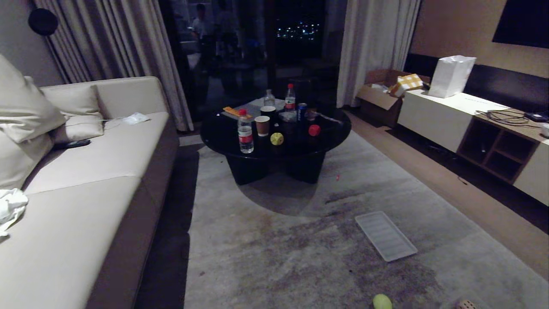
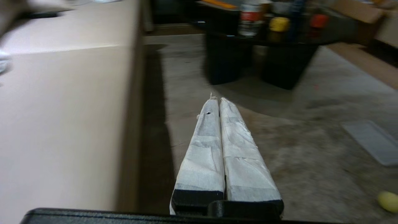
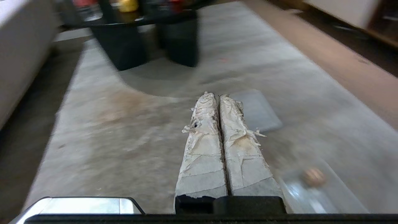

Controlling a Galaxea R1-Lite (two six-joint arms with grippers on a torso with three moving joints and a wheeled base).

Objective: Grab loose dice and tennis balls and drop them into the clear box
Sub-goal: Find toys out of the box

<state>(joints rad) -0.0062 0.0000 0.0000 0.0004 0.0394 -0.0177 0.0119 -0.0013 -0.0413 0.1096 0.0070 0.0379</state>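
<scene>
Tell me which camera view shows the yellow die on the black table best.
The head view: the yellow die sits sharp on the black table, dark pips visible, near a paper cup. The left wrist view shows it blurred; the right wrist view shows only a yellow blur at the frame's edge.

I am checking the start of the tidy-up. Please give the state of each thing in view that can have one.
left hand: shut, empty, above the rug
right hand: shut, empty, above the rug
yellow die: loose on the black table
red die: loose on the table
tennis ball: loose on the rug
beige die: lying in the clear box
ribbed lid: off, flat on the rug
</scene>
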